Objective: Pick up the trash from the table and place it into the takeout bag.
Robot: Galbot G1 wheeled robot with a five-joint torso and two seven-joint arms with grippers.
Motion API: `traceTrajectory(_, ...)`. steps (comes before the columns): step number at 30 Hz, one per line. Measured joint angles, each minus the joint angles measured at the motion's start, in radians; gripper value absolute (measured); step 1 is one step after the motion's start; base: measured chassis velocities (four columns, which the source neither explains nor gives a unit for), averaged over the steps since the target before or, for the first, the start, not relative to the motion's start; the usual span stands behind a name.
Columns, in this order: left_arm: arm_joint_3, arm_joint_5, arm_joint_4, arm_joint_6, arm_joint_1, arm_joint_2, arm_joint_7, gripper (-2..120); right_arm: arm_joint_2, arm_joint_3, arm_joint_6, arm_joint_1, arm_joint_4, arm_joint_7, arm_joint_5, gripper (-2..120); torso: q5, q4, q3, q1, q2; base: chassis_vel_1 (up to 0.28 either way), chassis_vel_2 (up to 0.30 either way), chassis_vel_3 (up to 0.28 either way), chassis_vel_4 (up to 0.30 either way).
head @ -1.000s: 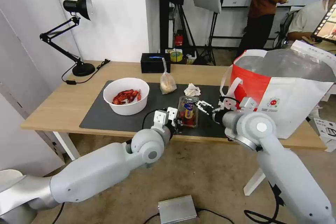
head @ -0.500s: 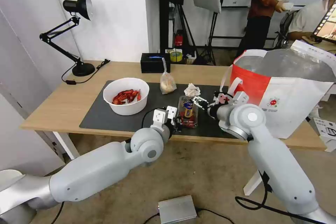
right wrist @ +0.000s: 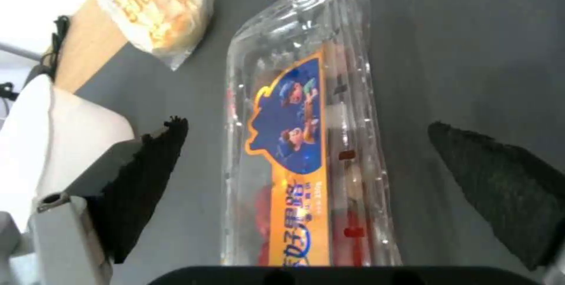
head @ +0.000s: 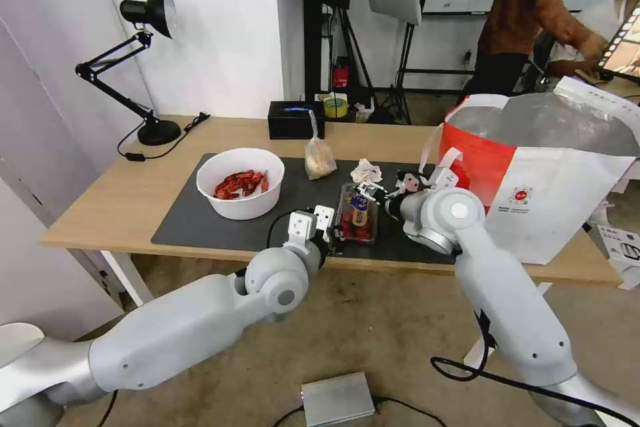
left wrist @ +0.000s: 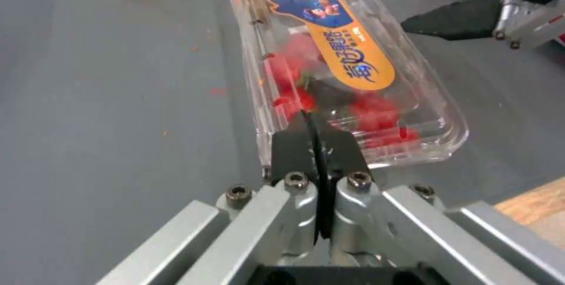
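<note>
On the dark grey mat, near its front edge, you have the clear plastic clamshell lying flat, its orange and blue label up and red scraps inside. Take that clamshell as your landmark. Your left gripper sits at its near end with both black fingers pressed together, clenched on the container's rim, as the left wrist view shows. Your right gripper hangs over the clamshell's far half with its fingers spread wide, one pad on each long side of the container and neither touching it.

Left of the clamshell, well apart on the same mat, stands the white round bowl of red crayfish shells. Behind the clamshell lies the crumpled white tissue, close to its far end, and behind and left of it sits the small knotted clear bag. Right of the clamshell, past your right arm, the takeout bag stands open at the edge of the table, silver lining showing.
</note>
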Motion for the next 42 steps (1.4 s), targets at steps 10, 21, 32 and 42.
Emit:
traceTrajectory(10,0.001,0.0,0.001,-0.01,-0.005,0.0,0.0,0,0.017,-0.004,-0.01,0.009,-0.035,0.007,-0.003,100,0.0,-0.0001,0.0,0.0,0.0,0.0,0.0,0.0,0.0)
traceTrajectory(21,-0.004,0.0,-0.006,-0.011,0.001,0.01,0.0,0,0.04,-0.014,-0.015,0.03,-0.076,0.026,-0.003,100,0.0,-0.0001,0.0,0.0,0.0,0.0,0.0,0.0,0.0)
traceTrajectory(32,-0.005,-0.001,-0.006,-0.009,0.004,0.016,0.002,0,0.05,-0.017,-0.019,0.038,-0.089,0.038,-0.003,100,0.0,-0.0001,0.0,0.0,0.0,0.0,0.0,0.0,0.0)
traceTrajectory(42,-0.005,0.001,-0.003,-0.006,0.006,0.014,0.003,0,0.061,-0.018,-0.019,0.048,-0.106,0.05,0.001,100,-0.0001,-0.0003,0.0,0.0,0.0,0.0,0.0,0.0,0.0)
